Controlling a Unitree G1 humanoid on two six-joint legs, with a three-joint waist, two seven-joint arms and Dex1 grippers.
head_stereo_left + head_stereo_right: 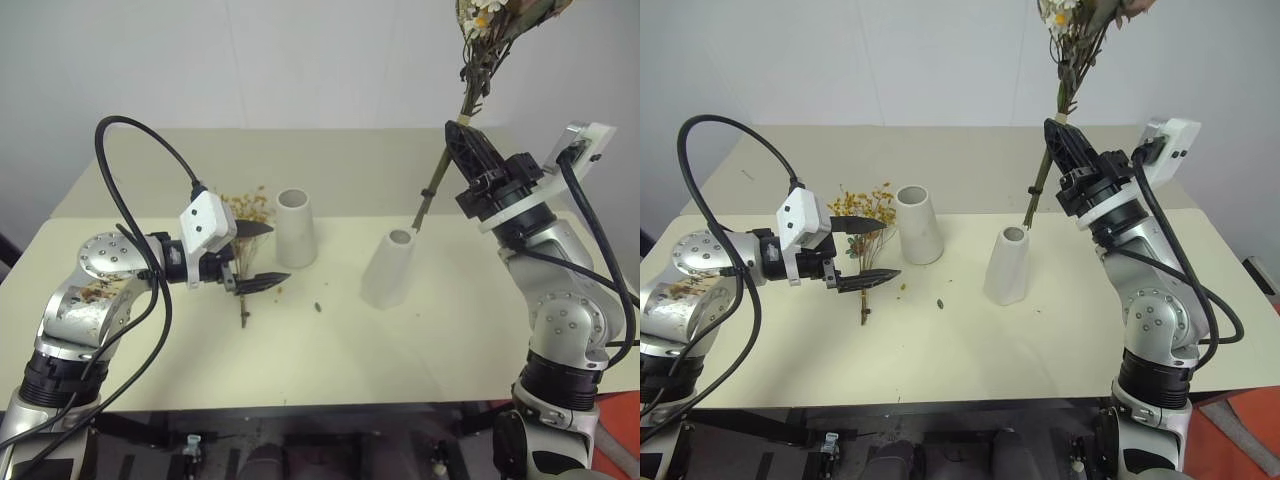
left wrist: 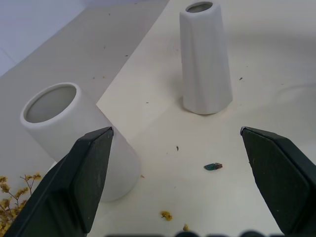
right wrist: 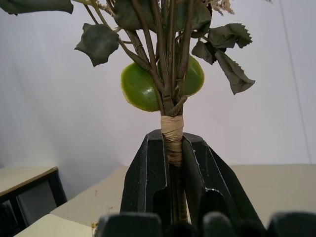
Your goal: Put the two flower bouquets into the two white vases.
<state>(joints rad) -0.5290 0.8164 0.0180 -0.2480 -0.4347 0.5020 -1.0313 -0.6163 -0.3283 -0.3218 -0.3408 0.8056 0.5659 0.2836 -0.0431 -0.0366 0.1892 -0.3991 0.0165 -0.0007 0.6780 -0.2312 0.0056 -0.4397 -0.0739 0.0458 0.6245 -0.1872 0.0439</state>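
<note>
On the left, the left gripper (image 1: 865, 252) hangs well above the cream table (image 1: 330, 370) with its two black fingers spread wide apart and nothing between them; directly beneath and behind it lies the small bouquet (image 1: 866, 208), flat on the tabletop, its yellow-orange blooms fanned out toward the far side and its thin brown stems running back toward the near edge, passing under the lower finger; that finger is clear of the stems. Just to the right of the blooms stands the first white vase (image 1: 296, 228), upright, mouth open to the ceiling, near the gripper but apart from it; the left wrist view looks between the spread fingers (image 2: 89, 173) at both vases, with a small dark scrap (image 2: 213, 167) and a few yellow crumbs (image 2: 166, 215) on the table between them. Further right stands the second white vase (image 1: 388, 268), well apart from the first and appearing to lean slightly in the head views. Above it, the right gripper (image 1: 468, 150) is pressed shut on the tape-wrapped stems of the larger bouquet (image 1: 478, 60), holding it upright in the air; the cut stem ends (image 1: 422, 215) hang just above and beside that vase's mouth, not inside it; the greenery and pale blooms rise out of the top of the view.
</note>
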